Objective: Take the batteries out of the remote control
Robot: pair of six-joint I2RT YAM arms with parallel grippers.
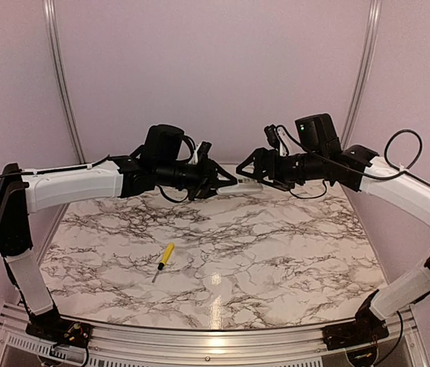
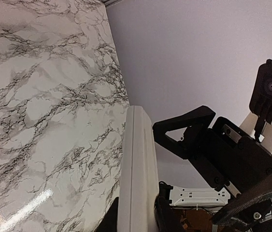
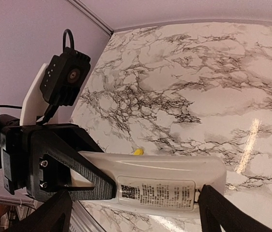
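Upper centre, mid-air | flat white rectangular remote control (image 1: 247, 184) | left gripper (image 1: 234, 183) pinches one end | right gripper (image 1: 255, 179): open around the other end.

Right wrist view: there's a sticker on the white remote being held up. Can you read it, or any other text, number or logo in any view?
Pale printed label on the small flat white rectangular remote control: several lines of dark print, too blurred to read.
Yellow-handled screwdriver: no marking visible at this size.
Nothing else legible in any view.
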